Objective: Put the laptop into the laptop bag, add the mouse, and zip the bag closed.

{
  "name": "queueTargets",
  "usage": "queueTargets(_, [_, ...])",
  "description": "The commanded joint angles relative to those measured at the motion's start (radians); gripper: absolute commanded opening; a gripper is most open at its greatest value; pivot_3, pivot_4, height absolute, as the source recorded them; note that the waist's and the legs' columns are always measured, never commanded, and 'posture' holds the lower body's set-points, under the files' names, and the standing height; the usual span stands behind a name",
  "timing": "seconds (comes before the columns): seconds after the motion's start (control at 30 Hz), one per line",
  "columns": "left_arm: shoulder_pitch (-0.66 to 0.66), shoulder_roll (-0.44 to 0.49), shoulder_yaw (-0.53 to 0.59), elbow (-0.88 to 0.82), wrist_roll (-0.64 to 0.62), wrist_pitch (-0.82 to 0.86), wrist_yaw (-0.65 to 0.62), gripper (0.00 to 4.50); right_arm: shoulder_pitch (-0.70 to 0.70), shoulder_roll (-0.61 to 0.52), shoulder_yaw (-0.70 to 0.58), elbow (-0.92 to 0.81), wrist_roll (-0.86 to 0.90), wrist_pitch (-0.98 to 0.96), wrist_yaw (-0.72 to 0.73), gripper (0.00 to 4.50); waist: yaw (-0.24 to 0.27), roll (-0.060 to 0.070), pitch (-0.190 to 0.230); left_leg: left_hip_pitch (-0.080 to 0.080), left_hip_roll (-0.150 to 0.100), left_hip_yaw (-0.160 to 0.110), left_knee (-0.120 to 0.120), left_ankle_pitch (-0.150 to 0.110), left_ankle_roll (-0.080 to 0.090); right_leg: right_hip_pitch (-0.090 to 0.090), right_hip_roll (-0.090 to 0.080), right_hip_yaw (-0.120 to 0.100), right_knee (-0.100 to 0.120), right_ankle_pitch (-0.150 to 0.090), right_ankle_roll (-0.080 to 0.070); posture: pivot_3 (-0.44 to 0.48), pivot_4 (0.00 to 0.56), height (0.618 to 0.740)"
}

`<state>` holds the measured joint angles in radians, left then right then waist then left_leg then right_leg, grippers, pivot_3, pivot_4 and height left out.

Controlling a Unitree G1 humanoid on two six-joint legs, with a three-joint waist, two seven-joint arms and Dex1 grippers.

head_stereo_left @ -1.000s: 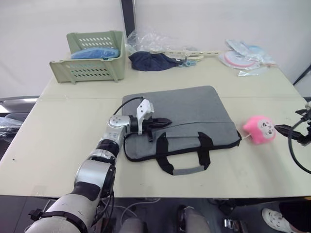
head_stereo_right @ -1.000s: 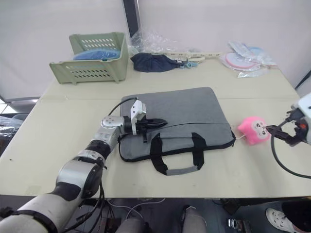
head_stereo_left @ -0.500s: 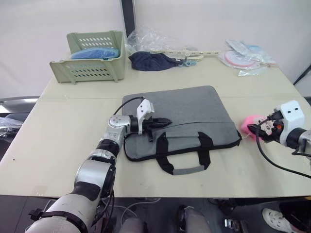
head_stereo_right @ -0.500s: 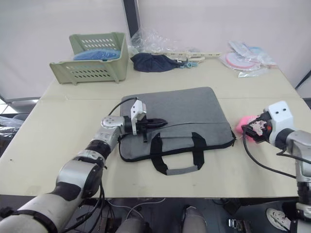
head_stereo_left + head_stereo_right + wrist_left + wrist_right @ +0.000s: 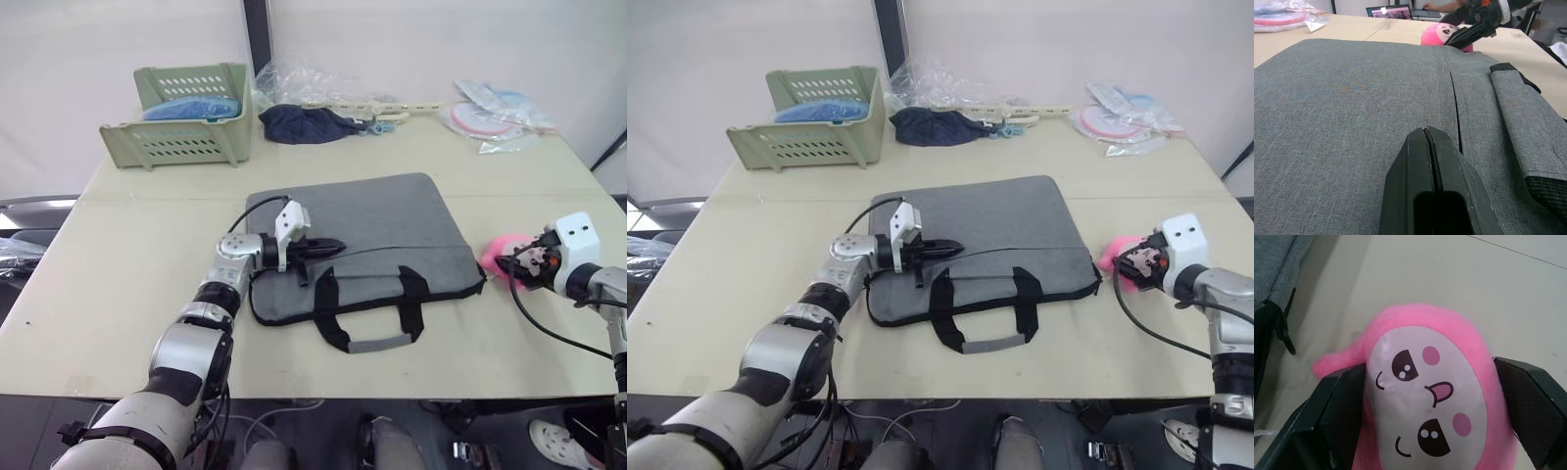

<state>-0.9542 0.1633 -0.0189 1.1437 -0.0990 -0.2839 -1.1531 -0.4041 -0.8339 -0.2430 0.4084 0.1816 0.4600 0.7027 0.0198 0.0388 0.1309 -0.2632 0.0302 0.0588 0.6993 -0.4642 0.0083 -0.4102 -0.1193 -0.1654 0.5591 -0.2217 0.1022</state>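
Laptop bag (image 5: pixel 362 253) is seen lying flat mid-surface, zipper slit partly open; laptop and mouse are not located, presumably inside. Zipping is judged left. Left end effector (image 5: pixel 328 245) is clenched, resting on the bag near the zipper. Right end effector (image 5: pixel 1125 270) is spread around the pink plush toy (image 5: pixel 1425 396), right of the bag.

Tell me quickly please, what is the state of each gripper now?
Left gripper: closed, empty, resting on the grey laptop bag.
Right gripper: open, one finger on each side of the pink plush toy, not yet closed on it.
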Motion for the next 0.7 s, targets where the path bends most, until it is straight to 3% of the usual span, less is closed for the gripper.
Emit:
queueTargets(0.03, [0.086,-0.008,-0.055,0.084,0.075,0.045,0.003,0.0,0.011,-0.004,-0.001,0.023,-0.002,0.006,0.001,3.23,0.0,0.0,0.0,0.0,0.0,0.0,0.0,0.0,0.0,0.0,0.0,0.0,0.0,0.0,0.0,0.0,0.15,0.74])
queueTargets(0.17, [0.087,-0.006,-0.055,0.084,0.076,0.044,0.004,0.0,0.025,-0.009,-0.006,-0.002,0.006,0.018,0.002,1.66,0.0,0.0,0.0,0.0,0.0,0.0,0.0,0.0,0.0,0.0,0.0,0.0,0.0,0.0,0.0,0.0,0.15,0.74])
queueTargets(0.23, [0.087,-0.006,-0.056,0.085,0.076,0.044,0.005,0.0,0.031,-0.014,-0.011,-0.013,0.01,0.029,0.001,1.08,0.001,0.0,0.0,0.0,0.0,0.0,0.0,0.0,0.0,0.0,0.0,0.0,0.0,0.0,0.0,0.0,0.15,0.74])
queueTargets(0.7, [0.105,-0.021,-0.082,0.081,0.1,0.024,-0.009,0.0,0.001,-0.055,-0.029,-0.125,0.022,0.095,-0.028,1.08,0.0,0.001,0.0,0.0,0.0,0.0,0.0,0.0,0.0,0.0,0.0,0.0,0.0,0.0,0.0,0.0,0.15,0.74])
